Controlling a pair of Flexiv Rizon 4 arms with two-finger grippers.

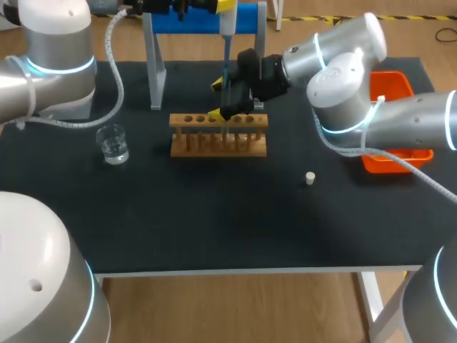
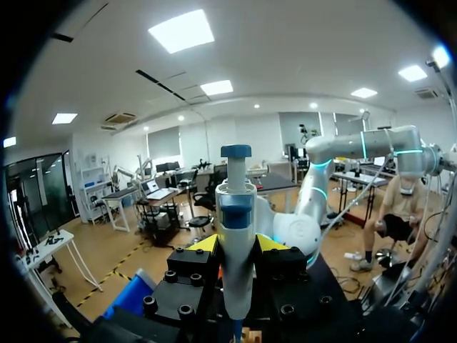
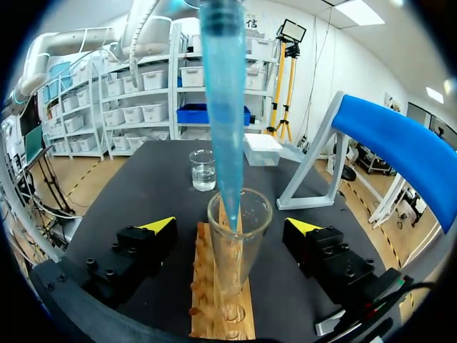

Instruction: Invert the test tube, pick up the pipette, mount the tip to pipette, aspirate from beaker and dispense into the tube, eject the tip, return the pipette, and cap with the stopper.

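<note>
Pinches pipette point(image 2: 235, 207) in left end effector point(image 2: 237, 244), holds blue tip point(image 3: 223, 107) inside test tube point(image 3: 239, 246) on wooden rack point(image 1: 218, 145); straddles it with right end effector point(image 3: 230, 227) spread.

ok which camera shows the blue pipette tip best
right wrist view: the blue pipette tip shows along its length, its point inside the test tube mouth. head view gives only a thin blue line above the rack. left wrist view shows the pipette body, hardly any tip.
</note>
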